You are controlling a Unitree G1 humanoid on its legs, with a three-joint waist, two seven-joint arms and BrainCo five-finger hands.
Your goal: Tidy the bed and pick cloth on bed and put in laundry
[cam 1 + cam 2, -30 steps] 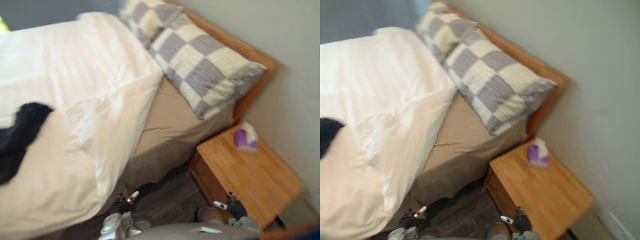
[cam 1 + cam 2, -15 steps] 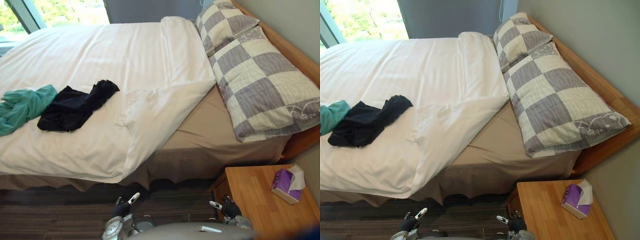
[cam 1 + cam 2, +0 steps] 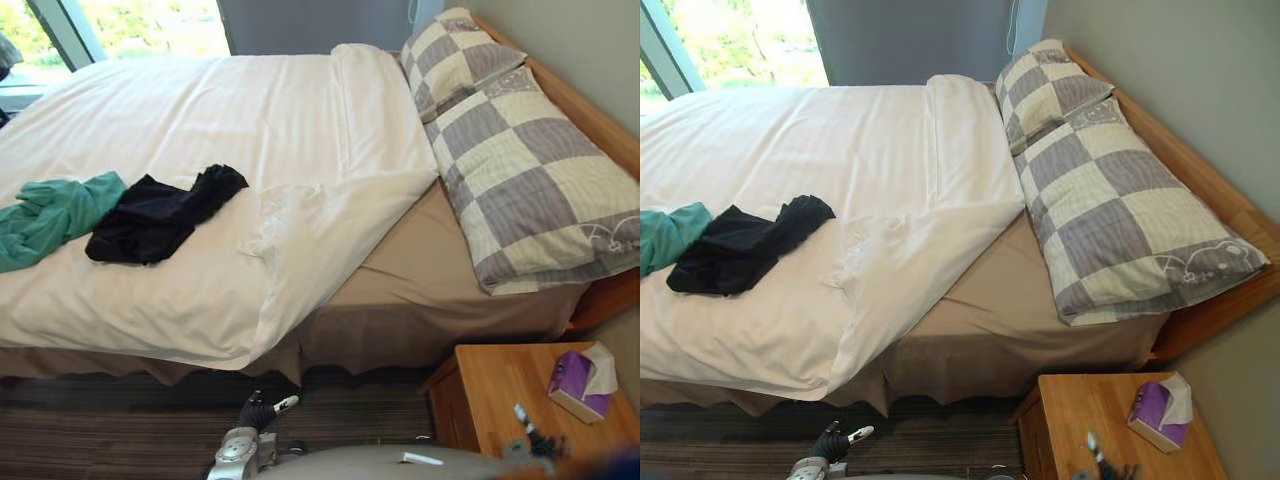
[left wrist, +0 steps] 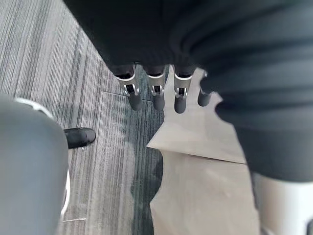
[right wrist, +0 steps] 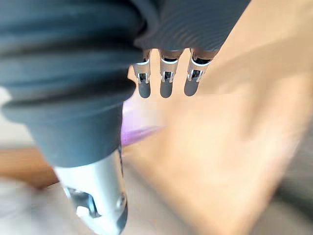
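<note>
A black cloth (image 3: pixel 160 214) lies crumpled on the white duvet (image 3: pixel 220 120) at the bed's left part. A teal cloth (image 3: pixel 48 216) lies touching it on its left. The duvet's near right corner (image 3: pixel 300 230) is turned back, baring the beige sheet (image 3: pixel 420 280). My left hand (image 3: pixel 262 411) hangs low over the floor in front of the bed, its fingers (image 4: pixel 156 96) straight and empty. Over the nightstand my right hand (image 3: pixel 530 436) hangs, its fingers (image 5: pixel 166 84) also straight and holding nothing.
Two checkered pillows (image 3: pixel 535 190) lie along the wooden headboard (image 3: pixel 590 110) at the right. A wooden nightstand (image 3: pixel 500 390) stands at the lower right with a purple tissue box (image 3: pixel 580 380) on it. Striped grey floor (image 3: pixel 120 425) runs along the bed's near side. A window (image 3: pixel 150 20) is beyond the bed.
The camera swung left a second ago to take in the whole bed, then shifted a little. My right hand has moved right, over the nightstand top. The cloths have not moved.
</note>
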